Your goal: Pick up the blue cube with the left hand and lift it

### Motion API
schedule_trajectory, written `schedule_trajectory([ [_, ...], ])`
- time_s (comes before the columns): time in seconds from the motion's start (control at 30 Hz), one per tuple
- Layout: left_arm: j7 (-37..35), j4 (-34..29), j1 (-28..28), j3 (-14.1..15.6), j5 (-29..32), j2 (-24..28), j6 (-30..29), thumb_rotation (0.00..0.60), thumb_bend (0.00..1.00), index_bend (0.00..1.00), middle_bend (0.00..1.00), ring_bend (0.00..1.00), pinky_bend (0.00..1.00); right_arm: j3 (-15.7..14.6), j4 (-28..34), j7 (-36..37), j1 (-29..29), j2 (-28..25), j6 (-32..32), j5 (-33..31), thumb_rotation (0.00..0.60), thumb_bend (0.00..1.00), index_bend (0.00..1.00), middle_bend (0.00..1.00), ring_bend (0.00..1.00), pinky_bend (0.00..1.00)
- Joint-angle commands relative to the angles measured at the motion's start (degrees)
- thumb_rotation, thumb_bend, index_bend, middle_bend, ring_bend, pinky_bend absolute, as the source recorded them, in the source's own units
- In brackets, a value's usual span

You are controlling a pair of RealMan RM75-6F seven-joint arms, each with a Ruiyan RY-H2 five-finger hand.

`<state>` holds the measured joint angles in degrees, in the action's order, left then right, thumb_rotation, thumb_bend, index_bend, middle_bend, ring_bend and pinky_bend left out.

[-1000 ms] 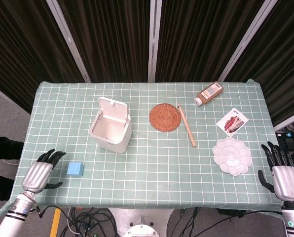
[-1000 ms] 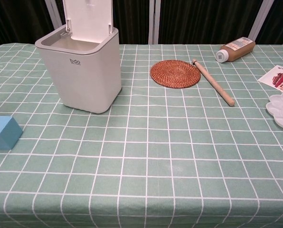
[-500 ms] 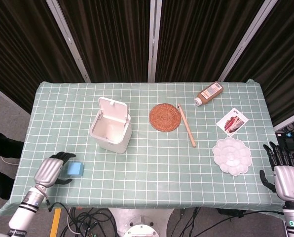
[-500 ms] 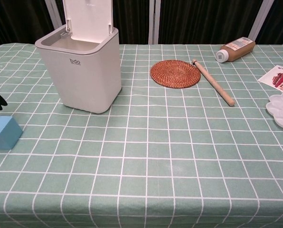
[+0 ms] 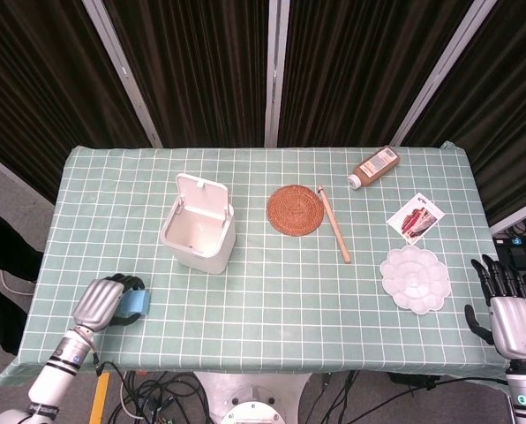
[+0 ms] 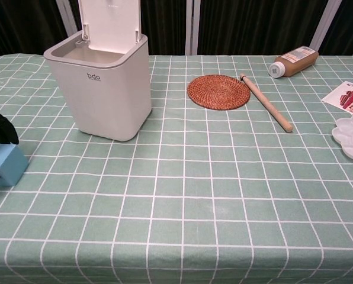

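Observation:
The blue cube [image 5: 139,303] [image 6: 6,164] rests on the green checked tablecloth near the front left corner. My left hand [image 5: 104,301] lies against its left side. Its dark fingers [image 6: 2,128] curl over the cube's far edge, and the thumb shows at the near side. Whether they press on the cube is unclear from either view. My right hand [image 5: 508,309] hovers off the table's front right edge with its fingers spread and nothing in it. It does not show in the chest view.
A white bin [image 5: 198,225] [image 6: 102,83] with its lid raised stands right of and behind the cube. Further right lie a woven coaster [image 5: 295,209], a wooden stick [image 5: 334,225], a brown bottle [image 5: 374,165], a card [image 5: 416,217] and a white flower-shaped palette [image 5: 414,278].
My left hand has moved right from the table's edge to the cube, and its fingers have curled over it. The cube and my right hand have stayed in place.

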<state>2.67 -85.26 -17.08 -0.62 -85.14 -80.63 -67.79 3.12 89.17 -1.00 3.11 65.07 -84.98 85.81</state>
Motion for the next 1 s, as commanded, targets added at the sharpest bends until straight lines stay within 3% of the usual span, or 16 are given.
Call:
schedule_trajectory([
  [0.03,0.0,0.4,0.0,-0.2,0.0,-0.6,-0.7,0.600,0.21,0.46,0.50,0.42,0.57,0.0,0.0,0.0,0.0,0.0,0.0,0.0,0.600,0.37,0.00,0.00,0.00,0.00],
  [0.17,0.3,0.8,0.4,-0.3,-0.4,-1.2,-2.5,0.600,0.26,0.52,0.56,0.47,0.62,0.0,0.0,0.1,0.0,-0.1,0.1,-0.2,0.600,0.37,0.00,0.00,0.00,0.00],
  [0.33,0.9,-2.3,1.7,-0.8,-0.7,1.2,-6.2,0.600,0.28,0.54,0.57,0.48,0.63,0.1,0.0,0.1,0.0,-0.2,0.0,-0.2,0.600,0.37,0.00,0.00,0.00,0.00],
  [0.53,1.3,-11.4,1.7,-6.4,-0.7,9.8,-12.3,0.600,0.28,0.54,0.57,0.48,0.63,0.1,0.2,-0.2,0.1,-0.1,0.2,-0.3,0.600,0.37,0.00,0.00,0.00,0.00],
  [0.77,5.1,-17.5,-3.8,-12.5,-0.2,15.3,-9.7,0.600,0.28,0.53,0.57,0.48,0.63,0.0,0.1,-0.3,0.1,0.2,0.4,-0.3,0.600,0.37,0.00,0.00,0.00,0.00],
  [1.0,9.0,-18.2,-10.3,-15.5,0.1,13.7,-5.0,0.600,0.28,0.52,0.57,0.48,0.63,0.1,-0.8,0.4,0.2,0.5,1.1,-1.1,0.600,0.37,0.00,0.00,0.00,0.00],
])
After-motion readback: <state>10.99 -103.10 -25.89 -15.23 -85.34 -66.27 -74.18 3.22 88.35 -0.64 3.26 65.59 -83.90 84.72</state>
